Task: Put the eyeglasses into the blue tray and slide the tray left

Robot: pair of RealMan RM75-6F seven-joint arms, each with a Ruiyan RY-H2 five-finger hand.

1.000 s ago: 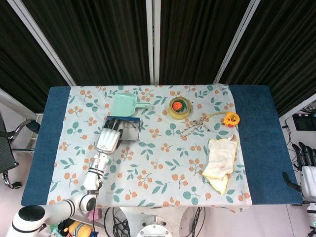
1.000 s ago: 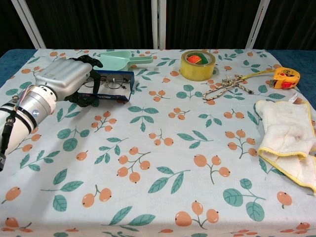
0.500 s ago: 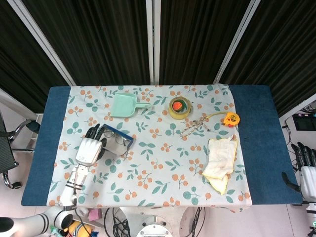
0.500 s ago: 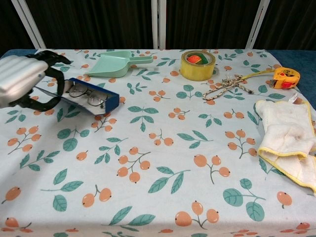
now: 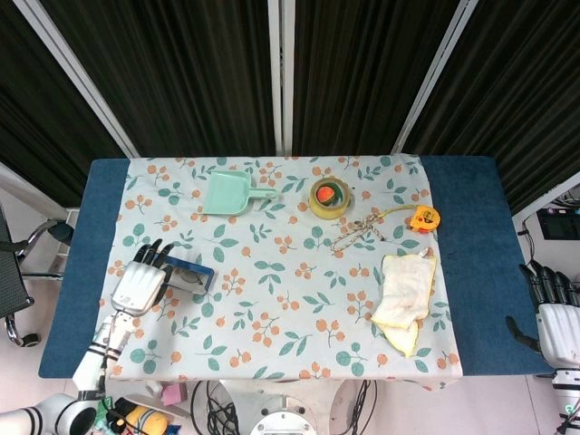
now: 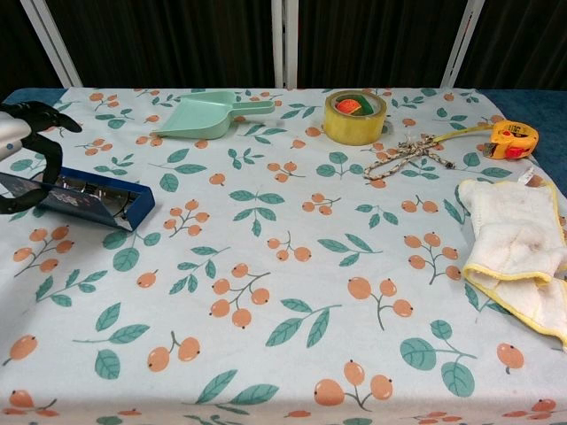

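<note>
The blue tray [image 5: 207, 279] lies tilted near the table's left edge, its dark blue side wall [image 6: 99, 206] facing the chest view. The eyeglasses [image 6: 82, 187] lie inside it, only partly visible over the wall. My left hand [image 5: 139, 285] is at the tray's left end, and its dark fingers [image 6: 42, 142] curl around that end and hold it. My right hand [image 5: 554, 319] hangs off the right side of the table with its fingers apart, holding nothing.
A mint dustpan [image 5: 230, 193] and a yellow tape roll [image 5: 329, 198] sit at the back. A knotted cord [image 5: 359, 233] and a yellow tape measure [image 5: 423, 217] lie to the right. A white cloth [image 5: 404, 291] lies near the right edge.
My left hand has dragged the tray, with the eyeglasses in it, left and toward the front, from beside the dustpan to near the left edge. The right hand barely moved.
</note>
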